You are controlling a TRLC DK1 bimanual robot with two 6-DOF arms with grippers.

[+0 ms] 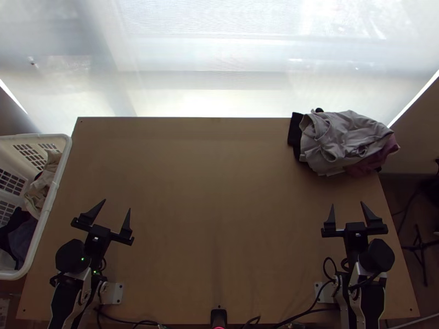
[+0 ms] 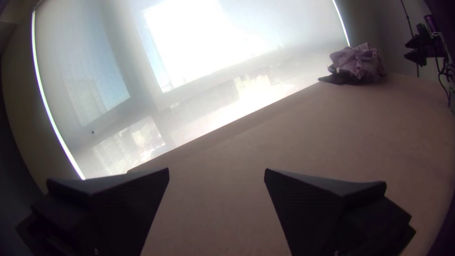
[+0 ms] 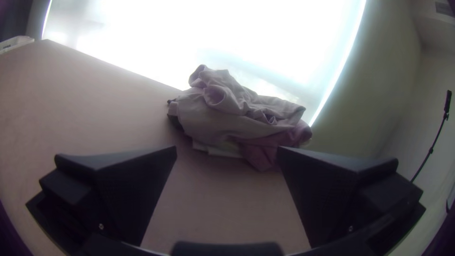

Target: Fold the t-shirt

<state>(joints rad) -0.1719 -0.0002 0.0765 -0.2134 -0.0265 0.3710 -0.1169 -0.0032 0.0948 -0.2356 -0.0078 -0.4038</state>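
My left gripper (image 1: 116,213) stands open over the table's near left part, nothing between its fingers; the left wrist view shows the same gripper (image 2: 217,173) wide apart. My right gripper (image 1: 347,208) is open over the near right part, below the clothes in the top view; in the right wrist view this gripper (image 3: 227,150) holds nothing. Bunched light grey cloth (image 1: 345,137) lies on a pile at the table's far right corner, with mauve cloth (image 1: 373,160) and black cloth (image 1: 295,131) at its edges. Which piece is the t-shirt, I cannot tell.
A white basket (image 1: 49,205) with clothes in it stands along the table's left edge. Bare wooden tabletop (image 1: 219,192) stretches between the arms and up to the window blind. Cables (image 1: 307,310) run along the near edge.
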